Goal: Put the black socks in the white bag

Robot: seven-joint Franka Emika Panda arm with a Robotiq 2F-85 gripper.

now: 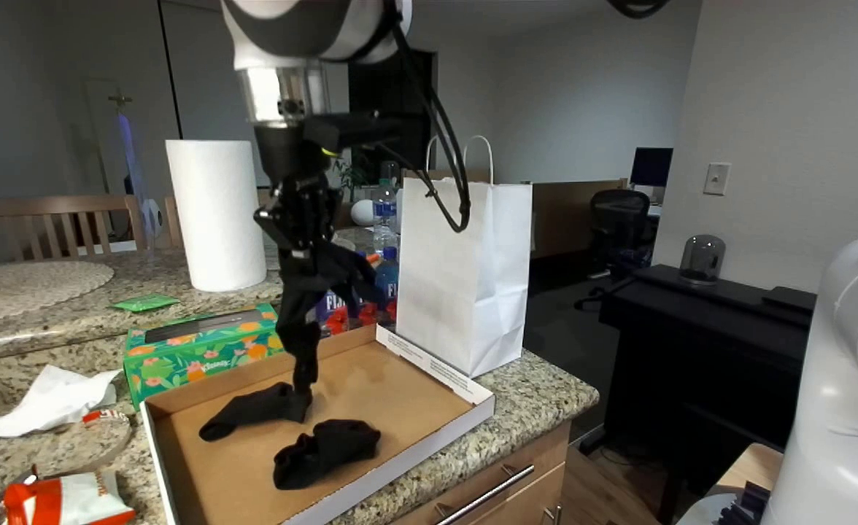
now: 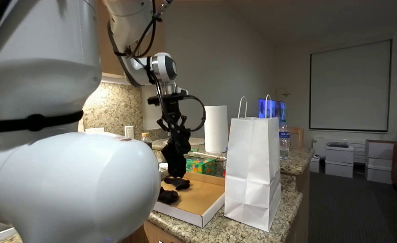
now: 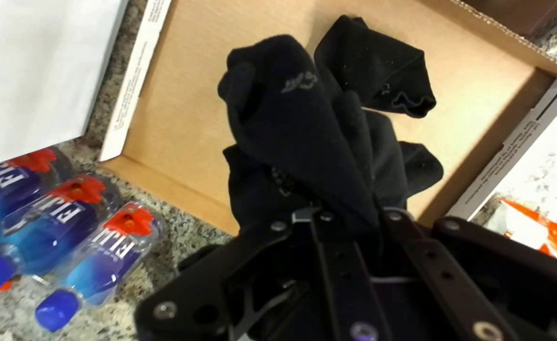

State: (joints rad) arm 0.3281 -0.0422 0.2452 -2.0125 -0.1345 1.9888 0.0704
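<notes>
Black metal jaws, nearest in the wrist view, clamp bunched black cloth socks (image 3: 302, 128), dangling below them over a shallow brown cardboard tray (image 1: 392, 394); two more socks (image 1: 330, 450) lie in it.

You have one white bag (image 1: 462, 277), one tissue box (image 1: 203, 354), three Fiji bottles (image 3: 56, 220), and one tray (image 1: 400, 394) holding two black socks (image 1: 329, 452). The gripped sock bunch (image 3: 302, 125) you can't count.

the arm (image 2: 127, 32) is bent, its end effector (image 3: 360, 222) pointing down and clamped.
</notes>
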